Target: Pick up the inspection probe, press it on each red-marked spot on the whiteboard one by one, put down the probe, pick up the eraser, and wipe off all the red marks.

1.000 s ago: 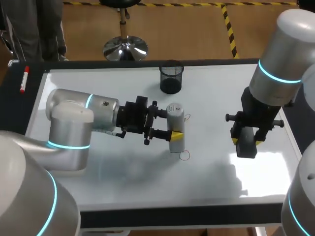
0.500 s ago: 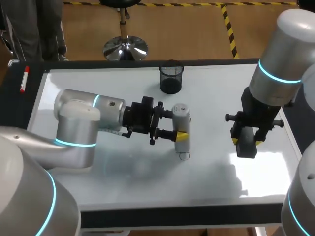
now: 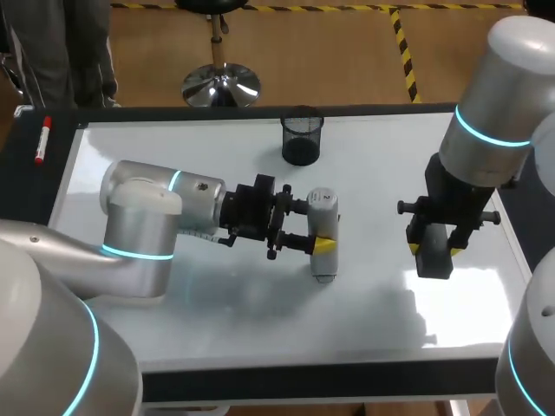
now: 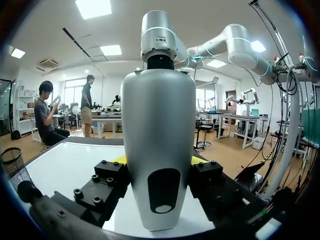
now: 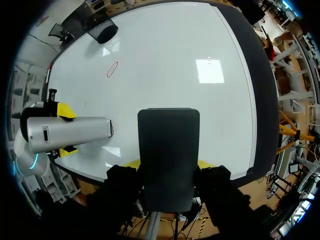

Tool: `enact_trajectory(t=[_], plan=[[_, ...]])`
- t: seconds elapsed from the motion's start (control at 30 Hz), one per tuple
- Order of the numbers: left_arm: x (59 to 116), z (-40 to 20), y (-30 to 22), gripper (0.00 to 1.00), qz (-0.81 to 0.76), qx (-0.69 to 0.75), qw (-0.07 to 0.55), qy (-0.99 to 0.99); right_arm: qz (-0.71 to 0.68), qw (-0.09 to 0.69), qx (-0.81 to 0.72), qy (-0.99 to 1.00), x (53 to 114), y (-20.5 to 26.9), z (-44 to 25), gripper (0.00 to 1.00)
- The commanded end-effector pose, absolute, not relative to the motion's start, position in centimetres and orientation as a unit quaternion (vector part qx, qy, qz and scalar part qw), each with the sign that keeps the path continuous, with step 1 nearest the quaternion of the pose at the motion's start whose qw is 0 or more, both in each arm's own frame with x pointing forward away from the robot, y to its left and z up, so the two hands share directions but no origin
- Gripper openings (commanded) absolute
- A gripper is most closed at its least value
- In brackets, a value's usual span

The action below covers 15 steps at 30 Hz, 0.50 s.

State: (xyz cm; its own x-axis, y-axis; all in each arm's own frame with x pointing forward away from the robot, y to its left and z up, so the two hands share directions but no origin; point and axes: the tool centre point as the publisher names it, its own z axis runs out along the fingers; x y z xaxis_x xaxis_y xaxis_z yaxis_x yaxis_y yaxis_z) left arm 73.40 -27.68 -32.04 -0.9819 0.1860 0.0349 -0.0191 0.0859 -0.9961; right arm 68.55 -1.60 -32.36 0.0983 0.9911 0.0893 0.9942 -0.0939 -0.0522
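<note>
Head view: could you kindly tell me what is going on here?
The left gripper grips a silver-grey cylindrical inspection probe, its tip at a small red mark on the whiteboard. The right gripper holds a black rectangular eraser above the board's right part. A red oval mark lies nearer the black mesh cup.

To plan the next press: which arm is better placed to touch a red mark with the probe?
Left. The left hand is shut on the probe, over the board, a red mark close by. The right hand is shut on the eraser, off to the side.
</note>
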Motion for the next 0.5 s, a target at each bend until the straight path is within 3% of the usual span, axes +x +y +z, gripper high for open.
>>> enact_trajectory(t=[0.03, 0.5], plan=[[73.15, -32.22, -27.69, 0.00, 0.673, -0.054, 0.075, -0.734, -0.017, 0.050, -0.739, -0.672, 68.53, -1.70, -32.35, 0.00], [73.05, -33.12, -28.26, 0.00, 0.667, -0.052, 0.086, -0.738, -0.017, 0.050, -0.739, -0.672, 68.53, -1.70, -32.35, 0.00]])
